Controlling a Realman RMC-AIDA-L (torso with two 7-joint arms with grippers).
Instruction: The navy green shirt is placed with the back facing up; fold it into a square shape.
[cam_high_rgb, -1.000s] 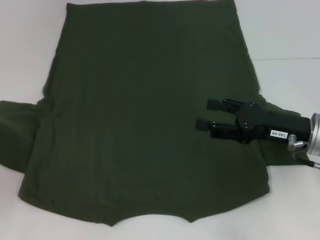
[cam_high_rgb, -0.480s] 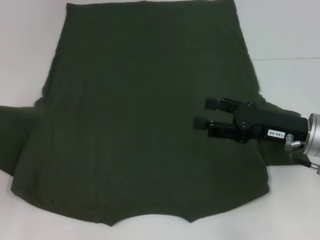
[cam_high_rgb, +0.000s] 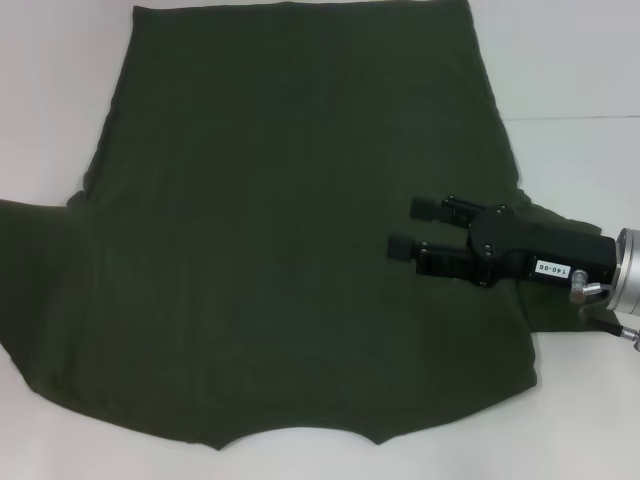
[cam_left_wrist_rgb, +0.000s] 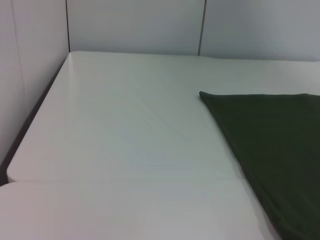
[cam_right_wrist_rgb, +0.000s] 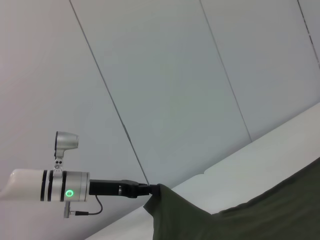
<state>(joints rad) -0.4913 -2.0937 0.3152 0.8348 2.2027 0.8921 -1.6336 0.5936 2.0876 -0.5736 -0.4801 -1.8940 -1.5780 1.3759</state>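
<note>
Now navy green shirt (cam_high_rgb: 290, 250) spread flat on white table (cam_high_rgb: 570, 80), plain back up. Right gripper (cam_high_rgb: 412, 226) over shirt's right side, jaws apart, empty. Left gripper (cam_right_wrist_rgb: 150, 190) pinching shirt edge, lifted.

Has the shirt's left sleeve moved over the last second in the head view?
Yes. The left sleeve of the shirt has been lifted higher above the table by the left gripper; the shirt's far hem is unmoved.
</note>
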